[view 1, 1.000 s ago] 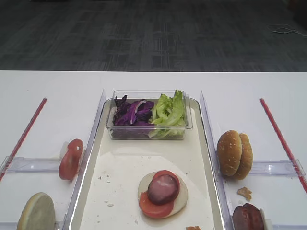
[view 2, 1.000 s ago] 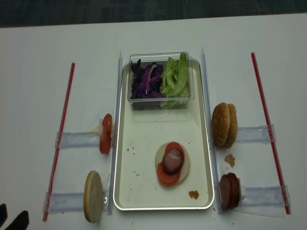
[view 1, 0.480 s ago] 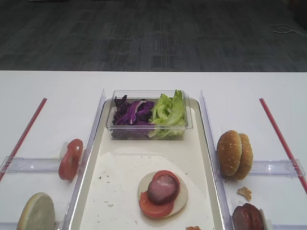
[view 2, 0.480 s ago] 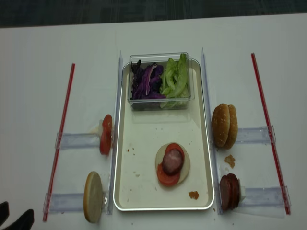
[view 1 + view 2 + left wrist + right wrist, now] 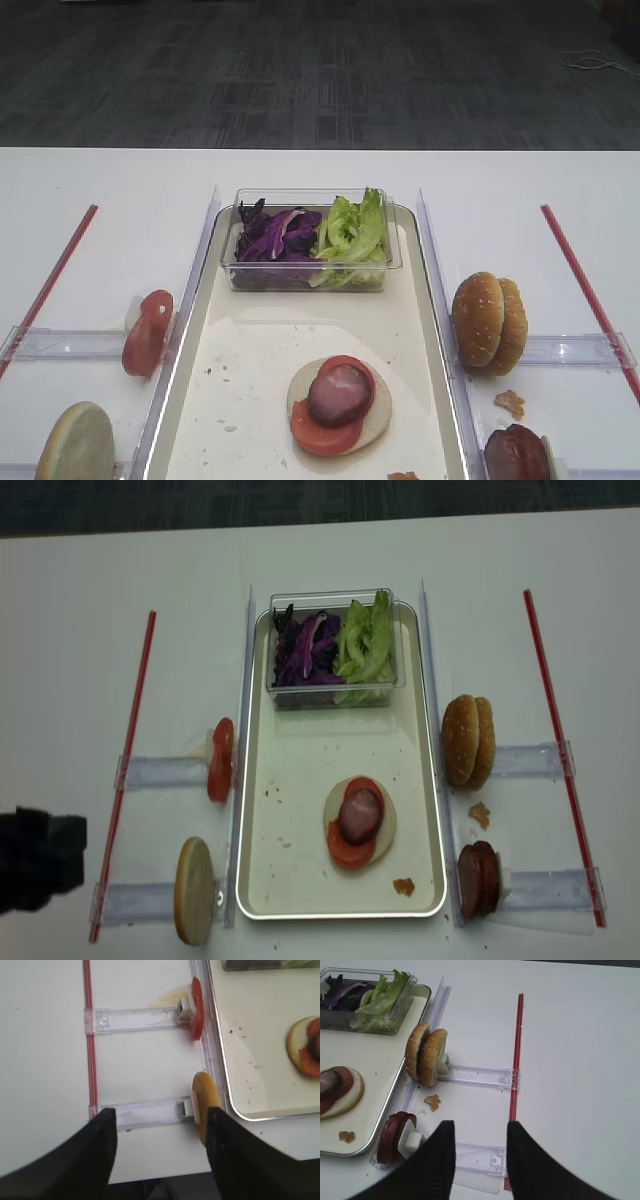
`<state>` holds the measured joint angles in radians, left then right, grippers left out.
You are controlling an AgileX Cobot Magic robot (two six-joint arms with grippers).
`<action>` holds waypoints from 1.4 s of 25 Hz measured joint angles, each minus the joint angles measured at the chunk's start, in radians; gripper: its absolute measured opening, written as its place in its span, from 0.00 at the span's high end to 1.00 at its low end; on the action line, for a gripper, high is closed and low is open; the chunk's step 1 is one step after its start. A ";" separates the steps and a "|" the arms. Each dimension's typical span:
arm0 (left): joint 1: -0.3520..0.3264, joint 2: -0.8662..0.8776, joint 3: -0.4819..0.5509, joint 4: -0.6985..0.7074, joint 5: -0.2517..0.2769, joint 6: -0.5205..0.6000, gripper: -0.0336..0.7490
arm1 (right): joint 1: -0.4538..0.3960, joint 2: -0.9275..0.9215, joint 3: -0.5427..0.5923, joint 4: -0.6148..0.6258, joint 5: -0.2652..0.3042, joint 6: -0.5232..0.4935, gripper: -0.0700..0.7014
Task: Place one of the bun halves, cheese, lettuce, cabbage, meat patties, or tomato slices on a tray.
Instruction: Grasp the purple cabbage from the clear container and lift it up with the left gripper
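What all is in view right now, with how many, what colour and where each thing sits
tray: one, cream with silver rim, centre of the table
clear tub: one, at the tray's far end
cabbage: purple strips, left half of the tub
lettuce: light green leaves, right half of the tub
stack: pale bun half, tomato slice and dark patty, on the tray
crumb: one, orange-brown, near the tray's front right corner
tomato slices: red, upright, holder left of the tray
pale bun half: one, upright, front left holder
sesame buns: two, golden, upright, right holder
meat patties: dark maroon, front right holder
red strips: two, outer left and right
left gripper: black, open, empty
right gripper: black, open, empty
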<state>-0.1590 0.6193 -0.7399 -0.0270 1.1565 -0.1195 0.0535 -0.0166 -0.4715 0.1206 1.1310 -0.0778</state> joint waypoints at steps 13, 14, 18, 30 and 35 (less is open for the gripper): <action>0.000 0.634 -0.473 0.000 0.050 -0.010 0.47 | 0.000 0.000 0.000 0.000 0.000 0.000 0.63; 0.000 0.674 -0.509 0.000 0.050 -0.010 0.47 | 0.000 0.000 0.000 0.000 0.000 0.000 0.64; 0.000 0.812 -0.627 0.000 0.050 -0.010 0.47 | 0.000 0.000 0.000 0.000 0.000 0.002 0.69; 0.000 1.121 -0.883 0.000 0.050 0.009 0.47 | 0.000 0.000 0.000 0.000 0.000 0.002 0.82; 0.000 1.210 -0.940 0.000 0.050 0.013 0.47 | 0.000 0.000 0.000 0.000 0.000 0.002 0.87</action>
<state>-0.1590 1.8297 -1.6798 -0.0270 1.2063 -0.1063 0.0535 -0.0166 -0.4715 0.1206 1.1310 -0.0761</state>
